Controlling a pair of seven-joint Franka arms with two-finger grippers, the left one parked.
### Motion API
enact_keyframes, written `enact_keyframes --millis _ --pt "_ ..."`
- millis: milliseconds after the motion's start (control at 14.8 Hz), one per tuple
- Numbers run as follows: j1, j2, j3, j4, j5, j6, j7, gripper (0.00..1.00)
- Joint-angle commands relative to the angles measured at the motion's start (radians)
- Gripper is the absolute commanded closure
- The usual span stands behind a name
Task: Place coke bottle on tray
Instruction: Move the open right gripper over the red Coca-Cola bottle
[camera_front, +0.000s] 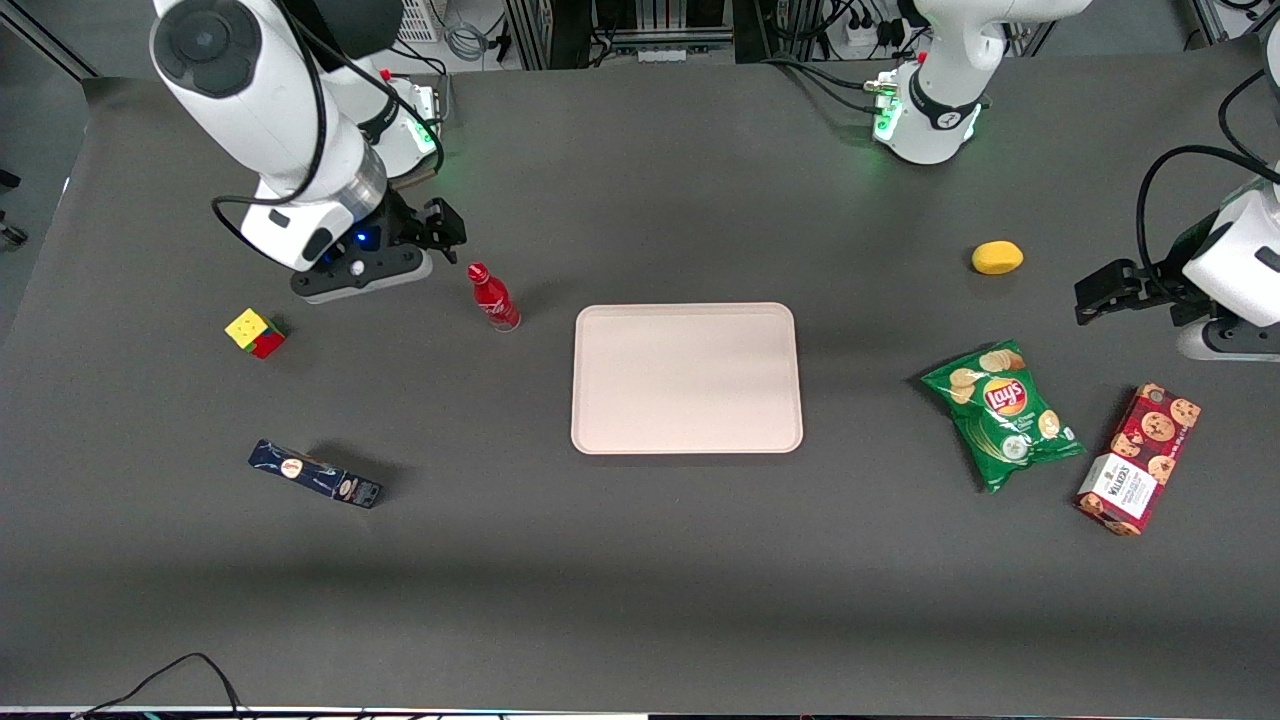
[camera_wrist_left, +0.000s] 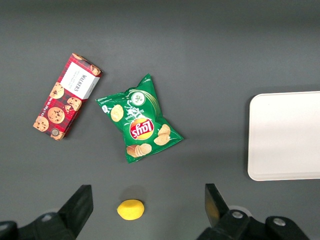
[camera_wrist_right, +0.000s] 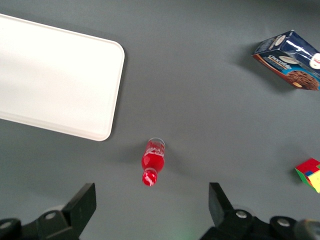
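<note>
- The coke bottle (camera_front: 492, 297) is seen upright on the dark table (camera_front: 640, 560), just beside the tray's short edge at the working arm's end, apart from it, level with the tray corner farther from the front camera.
- The tray (camera_front: 686, 378) lies flat mid-table, with nothing on it.
- The gripper (camera_front: 447, 232) is held above the table, near the bottle and slightly farther from the front camera; nothing is held. The jaws are spread wide apart in the right wrist view, with the bottle (camera_wrist_right: 152, 161) between the two fingers (camera_wrist_right: 82, 202) and below them.
- No object sits between bottle and tray; bare table only.
- A Rubik's cube (camera_front: 255, 332) is found toward the working arm's end of the table, well apart from the bottle.
- A dark blue box (camera_front: 315, 474) lies on its side, nearer the front camera than the cube.
- Toward the parked arm's end: a yellow lemon-like object (camera_front: 996, 257), a green Lay's chip bag (camera_front: 1002, 413), and a red cookie box (camera_front: 1139, 458), all well apart from the tray.
</note>
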Motion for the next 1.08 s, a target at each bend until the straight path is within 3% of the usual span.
enact_keyframes --millis 0,135,607,1011 --pt "-0.009 -0.101 0.022 -0.269 0.022 0.245 0.017 0.00" --pt "-0.011 -0.124 0.033 -0.394 0.036 0.393 0.017 0.00" --pt "-0.014 -0.128 0.074 -0.639 0.048 0.642 0.033 0.00" --pt "-0.026 -0.132 0.128 -0.699 0.047 0.662 0.119 0.00"
